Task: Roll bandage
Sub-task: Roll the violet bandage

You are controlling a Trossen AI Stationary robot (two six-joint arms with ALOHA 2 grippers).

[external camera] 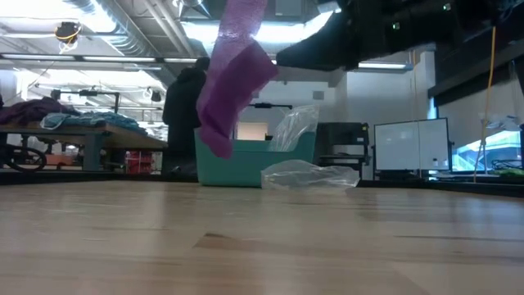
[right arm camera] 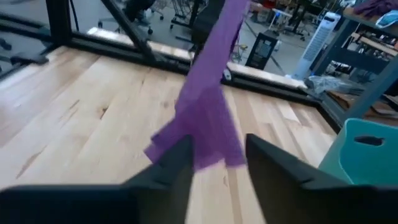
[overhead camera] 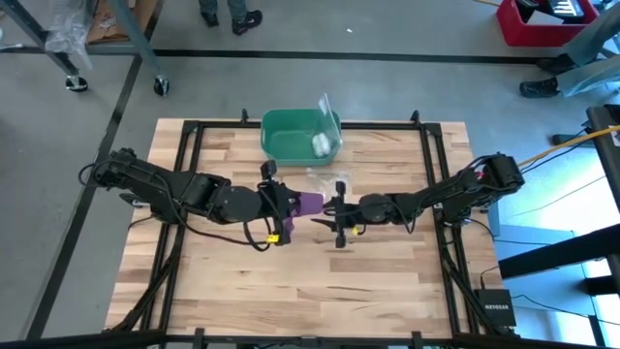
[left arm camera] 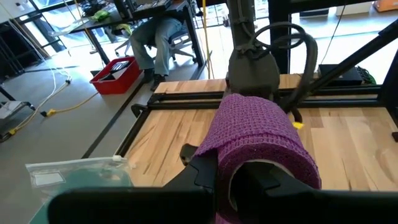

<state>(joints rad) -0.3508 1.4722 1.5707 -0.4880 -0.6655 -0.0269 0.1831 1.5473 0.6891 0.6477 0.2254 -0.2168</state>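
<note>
The left gripper [overhead camera: 283, 208] pinches the bandage [overhead camera: 310, 203] above mid-table, its free end hanging down (long axis near vertical). The right gripper [overhead camera: 334, 212], fingers spread, sits just beside that tail, nearer to catch it.

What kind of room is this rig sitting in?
Probably a workshop or lab: a wooden table on a taped concrete floor, exposed ceiling ducts, and monitors behind it.
</note>
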